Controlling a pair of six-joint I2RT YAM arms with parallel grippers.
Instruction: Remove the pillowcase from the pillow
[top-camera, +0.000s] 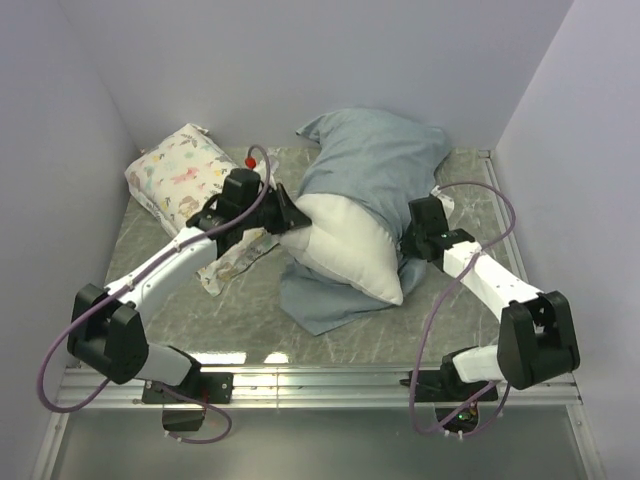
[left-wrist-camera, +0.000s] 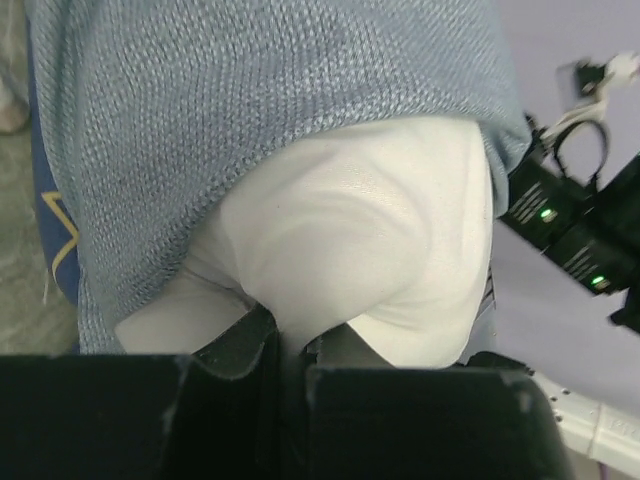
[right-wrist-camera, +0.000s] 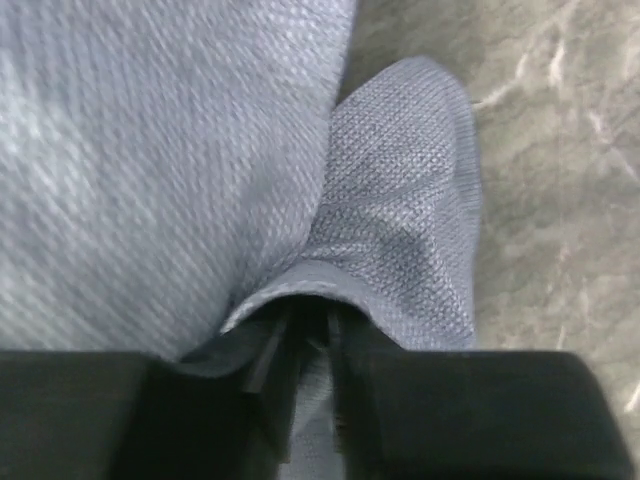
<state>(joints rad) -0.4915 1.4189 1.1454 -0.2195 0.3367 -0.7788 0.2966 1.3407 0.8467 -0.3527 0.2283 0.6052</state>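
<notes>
pillowcase (top-camera: 375, 150): grey-blue coarse knit, reverse side out, bunched over the 12 o'clock half of the pillow (top-camera: 345, 245), mid table (top-camera: 230, 320). Pillow is smooth, off-white, with its rounded bare end bulging toward 6. left gripper (top-camera: 288, 212) jaws pinch pillow fabric at 9; right gripper (top-camera: 418, 238) jaws open on the pillowcase edge at 3.

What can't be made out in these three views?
- Pillow, far end: top view, covered by the pillowcase.
- Right hand: right wrist view, a cloth fold lies between its fingers; shadow hides whether they clamp it.
- Left hand fingertips: left wrist view, sunk in pillow fabric.
- Floral cloth: top view, partly under the left arm.
</notes>
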